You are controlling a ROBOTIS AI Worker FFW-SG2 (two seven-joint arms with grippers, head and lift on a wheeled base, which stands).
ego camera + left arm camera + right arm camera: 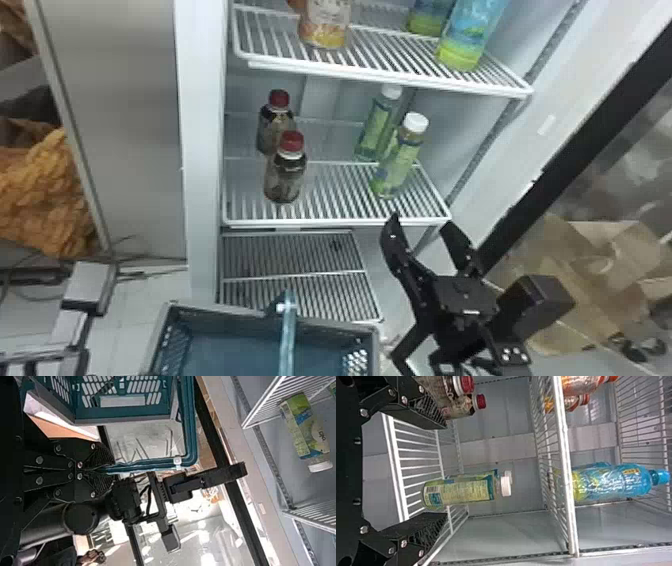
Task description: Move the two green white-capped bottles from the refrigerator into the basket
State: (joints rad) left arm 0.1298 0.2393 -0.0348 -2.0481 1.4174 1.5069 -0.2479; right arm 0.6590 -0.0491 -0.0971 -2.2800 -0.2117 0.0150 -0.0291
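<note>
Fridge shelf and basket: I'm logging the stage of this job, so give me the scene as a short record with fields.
targets: two green bottles, front and rear, upright, white caps on
target place: right side of the middle shelf
shelf neighbours: two red-capped bottles, front and rear, on the left side
upper shelf: an orange bottle and blue-green bottles
basket: in front of the fridge
left gripper: closed, at the basket handle
right gripper: open, near the middle shelf's front edge
bottles moved: none

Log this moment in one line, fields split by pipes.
Green white-capped bottles: both upright on shelf | right gripper: open, empty | left gripper: shut, at basket handle | transfer: pending
</note>
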